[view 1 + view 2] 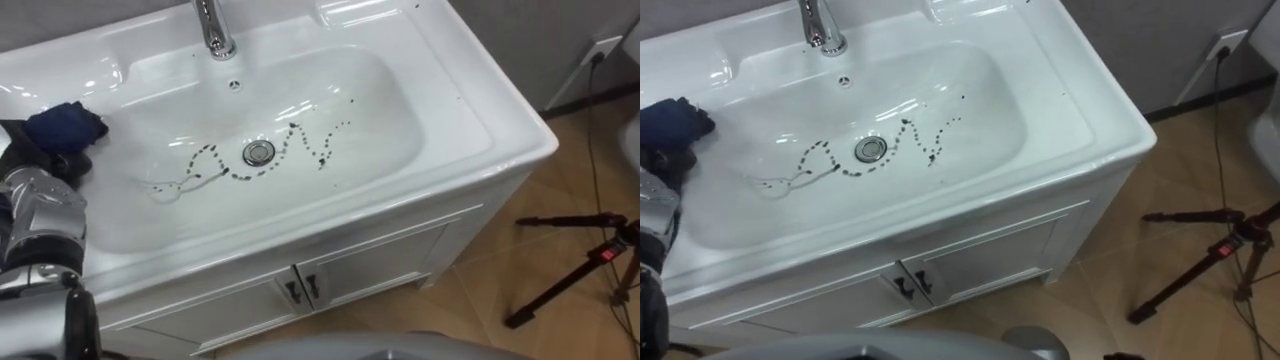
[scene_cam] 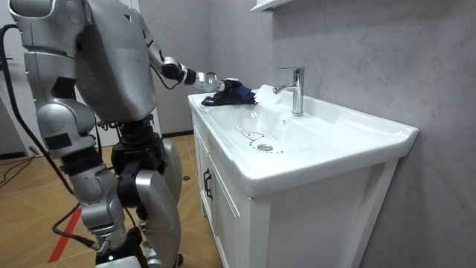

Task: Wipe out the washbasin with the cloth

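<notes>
- A white ceramic basin (image 1: 400, 110) is seen sunk into a white counter (image 1: 505, 120). Its round metal drain (image 1: 259, 152) sits at the middle of the bowl.
- A dotted dark squiggle (image 1: 318, 145) is traced across the bowl's floor. It passes on both sides of the drain and curves close to its rim.
- A thin looped line (image 1: 172, 188) is drawn to the left of the drain, where the squiggle ends.
- A few dark specks (image 1: 350, 100) are scattered to the right of the drain, toward the back wall of the bowl.
- A chrome faucet (image 1: 212, 28) is mounted behind the drain. A small overflow hole (image 1: 234, 85) is set between the two.
- The dark blue cloth (image 1: 65, 125) is bunched on the counter's rim, well to the left of the drain and outside the bowl.
- The left hand (image 1: 62, 160) is laid against the cloth's near side. Its dark fingers are curled into the fabric, so the cloth is grasped.
- In the room view the robot is shown standing in front of the vanity, with its left arm stretched out to the cloth.
- The right hand (image 2: 110, 242) is hung low beside the body. Whether its fingers are clenched or released cannot be told.
- Two white cabinet doors (image 1: 340, 270) with small dark handles are closed below the drain.
- A black tripod (image 1: 575, 262) is stood on the wooden floor (image 1: 470, 320), far to the right of the drain.
</notes>
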